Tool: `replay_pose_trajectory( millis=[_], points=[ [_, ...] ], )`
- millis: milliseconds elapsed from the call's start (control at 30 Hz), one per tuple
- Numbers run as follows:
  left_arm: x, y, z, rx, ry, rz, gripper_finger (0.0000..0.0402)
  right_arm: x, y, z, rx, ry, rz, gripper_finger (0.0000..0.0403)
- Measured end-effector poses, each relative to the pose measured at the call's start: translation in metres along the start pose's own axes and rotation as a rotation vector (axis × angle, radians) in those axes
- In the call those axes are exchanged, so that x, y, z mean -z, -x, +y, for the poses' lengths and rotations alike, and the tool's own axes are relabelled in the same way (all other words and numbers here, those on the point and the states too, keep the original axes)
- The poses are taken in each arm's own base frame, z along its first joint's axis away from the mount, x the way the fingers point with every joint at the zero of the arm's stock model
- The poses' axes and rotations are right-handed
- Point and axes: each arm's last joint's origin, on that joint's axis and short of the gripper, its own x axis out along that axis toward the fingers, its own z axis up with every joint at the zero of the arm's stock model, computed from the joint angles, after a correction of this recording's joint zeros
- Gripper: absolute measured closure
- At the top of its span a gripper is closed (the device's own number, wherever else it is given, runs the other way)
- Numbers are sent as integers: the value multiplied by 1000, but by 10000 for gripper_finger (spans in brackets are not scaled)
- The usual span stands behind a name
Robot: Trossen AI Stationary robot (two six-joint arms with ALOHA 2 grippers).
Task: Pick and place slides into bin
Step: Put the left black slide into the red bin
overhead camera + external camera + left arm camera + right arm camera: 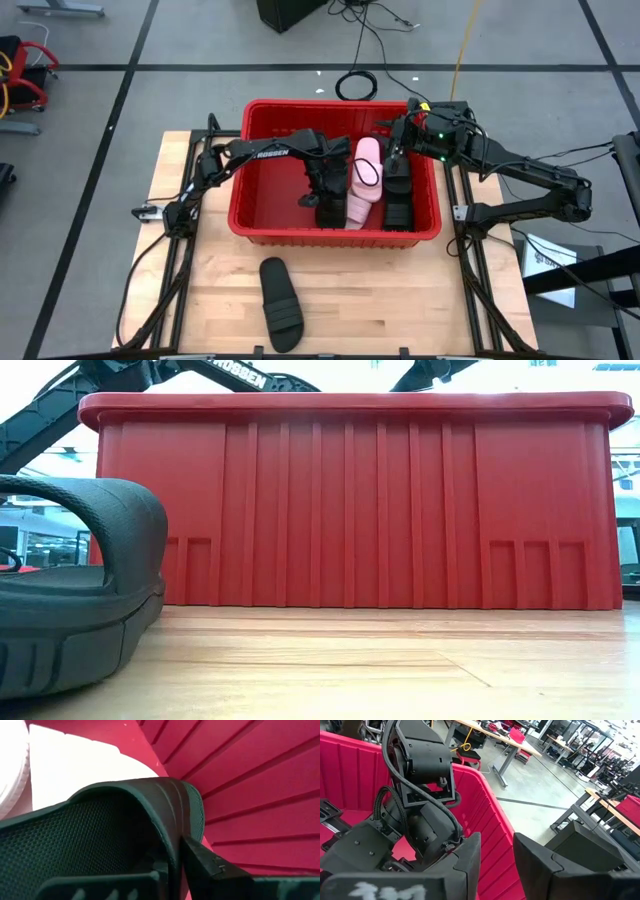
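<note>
The left gripper [325, 192] is deep in the red bin [270, 232] with its fingers closed on a black slide [100, 835], so it should let go gently, while the right gripper [495, 865] waits partly open above the bin's right side.

Black slide [100, 830] pinched in left jaws, ribbed red bin [260, 790] wall behind
</note>
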Motion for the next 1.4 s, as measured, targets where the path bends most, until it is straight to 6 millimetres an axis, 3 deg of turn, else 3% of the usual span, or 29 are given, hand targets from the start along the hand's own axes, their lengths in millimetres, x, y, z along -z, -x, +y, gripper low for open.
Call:
replay_pose_trajectory(
  millis=[333, 600, 1000, 1400],
  points=[
    [0, 0, 3, -72, 31, 36, 265, 0, 0, 0, 0, 0, 0, 298],
    [-4, 1, 9, -165, 11, 41, 215, 1, 0, 1, -6, 2, 13, 298],
    [0, 3, 13, -323, 32, 175, 199, 17, -9, 9, -6, 16, 14, 298],
    [3, 5, 14, -391, 69, 247, 199, 13, -9, 7, 16, 25, -33, 298]
  ],
)
